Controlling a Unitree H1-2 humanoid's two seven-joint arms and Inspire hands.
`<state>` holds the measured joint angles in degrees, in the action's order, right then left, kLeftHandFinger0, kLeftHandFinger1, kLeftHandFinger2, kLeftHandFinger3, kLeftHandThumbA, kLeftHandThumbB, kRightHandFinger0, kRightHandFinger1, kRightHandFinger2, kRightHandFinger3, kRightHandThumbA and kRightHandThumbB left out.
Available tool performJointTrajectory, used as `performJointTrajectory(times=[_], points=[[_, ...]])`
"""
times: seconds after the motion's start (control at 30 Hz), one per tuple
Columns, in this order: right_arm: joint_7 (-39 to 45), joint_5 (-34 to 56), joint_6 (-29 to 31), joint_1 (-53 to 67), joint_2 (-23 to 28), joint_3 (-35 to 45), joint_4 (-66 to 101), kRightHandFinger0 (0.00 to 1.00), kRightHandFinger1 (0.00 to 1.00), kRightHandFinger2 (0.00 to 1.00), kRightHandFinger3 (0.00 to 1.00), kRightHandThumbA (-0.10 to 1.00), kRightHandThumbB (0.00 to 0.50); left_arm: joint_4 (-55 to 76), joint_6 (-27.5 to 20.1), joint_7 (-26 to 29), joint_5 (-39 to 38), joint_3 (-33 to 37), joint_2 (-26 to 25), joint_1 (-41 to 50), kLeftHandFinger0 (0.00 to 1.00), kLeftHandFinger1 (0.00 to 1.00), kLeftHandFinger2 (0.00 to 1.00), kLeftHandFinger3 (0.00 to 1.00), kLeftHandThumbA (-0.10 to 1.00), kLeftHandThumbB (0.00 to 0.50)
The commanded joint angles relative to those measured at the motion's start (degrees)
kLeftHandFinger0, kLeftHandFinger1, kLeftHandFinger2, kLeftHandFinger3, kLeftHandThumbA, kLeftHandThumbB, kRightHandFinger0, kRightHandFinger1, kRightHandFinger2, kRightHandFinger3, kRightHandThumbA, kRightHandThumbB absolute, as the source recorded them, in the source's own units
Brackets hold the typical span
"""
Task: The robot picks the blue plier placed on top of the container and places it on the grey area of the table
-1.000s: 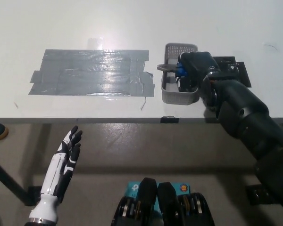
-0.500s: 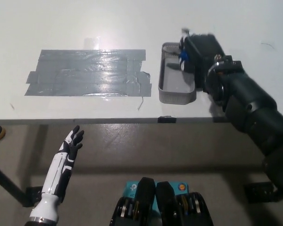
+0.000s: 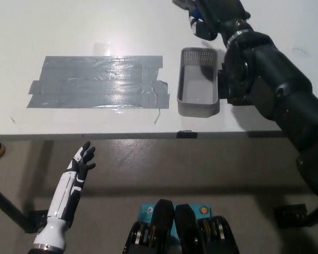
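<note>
- Right hand [image 3: 214,16] at top edge of frame, right of centre, clasped around blue plier [image 3: 193,9], above the container [image 3: 198,98].
- Container beside grey area [image 3: 98,82], right of centre.
- Left hand [image 3: 79,165] lower left, below the table [image 3: 265,32] edge, fingers spread, holding nothing.

blue plier [image 3: 193,7] aloft (mostly hidden), grey container [image 3: 198,83] empty

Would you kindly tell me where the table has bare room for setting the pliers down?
The grey taped area is bare, bordered by the container on one side and white table elsewhere. It is crowded around the container, where the right hand holds the blue pliers above it. The left hand rests open below the table edge.
</note>
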<state>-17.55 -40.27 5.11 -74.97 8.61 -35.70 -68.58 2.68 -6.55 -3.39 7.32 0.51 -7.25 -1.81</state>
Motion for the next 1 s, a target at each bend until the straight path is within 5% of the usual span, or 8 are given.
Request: performJointTrajectory(times=[0.0, 0.33, 0.47, 0.83, 0.87, 0.9, 0.93, 0.97], points=[[-3.12, -1.63, -0.04, -5.06, -3.01, -0.23, 0.23, 0.01, 0.54, 0.98, 0.84, -0.1, 0.167, 2.48, -0.39, -0.07, 0.53, 0.24, -0.74, -0.52, 0.94, 0.98, 1.0, 1.0, 1.0, 0.0], [-1.61, -0.78, 1.36, -5.02, -11.92, -0.41, -6.54, 0.0, 0.4, 0.82, 0.35, -0.1, 0.199, 2.56, -0.72, 0.09, 0.69, 1.1, 0.16, -0.47, 0.95, 0.97, 1.0, 1.0, 1.0, 0.0], [-0.64, -0.68, 0.74, -5.29, -15.4, -0.64, -9.09, 0.02, 0.41, 0.83, 0.41, -0.1, 0.204, 3.0, -0.54, 0.13, 0.63, 1.05, 0.14, -0.06, 0.96, 0.97, 1.0, 1.0, 1.0, 0.0], [-2.2, -0.92, 0.96, -2.95, -18.24, -1.29, -11.91, 0.0, 0.13, 0.5, 0.64, -0.1, 0.193, 4.13, -0.65, -0.12, 1.08, 2.14, -0.1, 0.2, 0.95, 0.97, 1.0, 1.0, 0.98, 0.0], [-2.31, -0.81, 1.2, -2.81, -18.15, -1.26, -11.93, 0.05, 0.2, 0.6, 0.69, -0.09, 0.201, 4.19, -0.58, -0.13, 1.17, 2.22, -0.13, 0.12, 0.95, 0.97, 1.0, 1.0, 0.98, 0.0], [-1.79, -0.43, 1.56, -2.57, -18.05, -1.0, -12.01, 0.33, 0.53, 0.89, 1.0, 0.07, 0.249, 4.37, -0.38, -0.13, 1.4, 2.37, -0.11, 0.03, 0.95, 0.97, 1.0, 1.0, 0.98, 0.0], [-0.93, -0.05, 1.62, -2.57, -18.05, -0.73, -12.12, 0.49, 0.68, 0.94, 1.0, 0.12, 0.239, 4.51, -0.2, -0.12, 1.56, 2.43, -0.12, -0.11, 0.95, 0.97, 1.0, 1.0, 0.98, 0.0], [0.81, 0.68, 1.64, -2.48, -18.09, -0.14, -12.22, 0.98, 1.0, 1.0, 1.0, 0.3, 0.296, 4.62, 0.23, -0.2, 1.85, 2.53, -0.25, -0.12, 0.97, 0.97, 1.0, 1.0, 0.99, 0.0]])
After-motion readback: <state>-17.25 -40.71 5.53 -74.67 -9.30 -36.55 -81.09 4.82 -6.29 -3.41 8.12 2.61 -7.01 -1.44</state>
